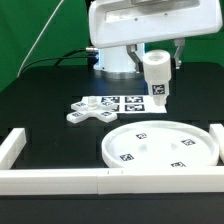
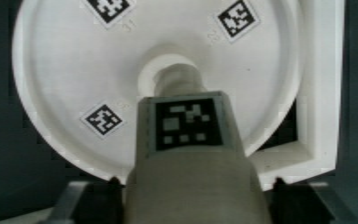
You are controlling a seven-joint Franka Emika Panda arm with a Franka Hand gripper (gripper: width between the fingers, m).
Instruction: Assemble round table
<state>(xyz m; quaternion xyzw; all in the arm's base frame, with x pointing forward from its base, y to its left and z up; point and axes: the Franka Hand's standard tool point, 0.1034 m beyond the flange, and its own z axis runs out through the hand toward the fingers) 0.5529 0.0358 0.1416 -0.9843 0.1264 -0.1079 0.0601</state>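
Observation:
My gripper (image 1: pixel 157 60) is shut on the short white cylinder leg (image 1: pixel 157 80) and holds it upright in the air, above the far edge of the large round disc (image 1: pixel 160 143). The disc lies flat on the black table at the exterior view's right and bears several tags. In the wrist view the leg (image 2: pixel 194 150) fills the middle between my dark fingers (image 2: pixel 108 198), its tag facing the camera, and the disc (image 2: pixel 140 70) lies beyond it. The cross-shaped base (image 1: pixel 88 110) lies flat on the table at the exterior view's left, apart from the gripper.
The marker board (image 1: pixel 125 102) lies behind the disc, next to the cross base. The long white border rail (image 1: pixel 60 180) runs along the front edge with side pieces running back at both ends. The arm's base (image 1: pixel 120 60) stands at the back.

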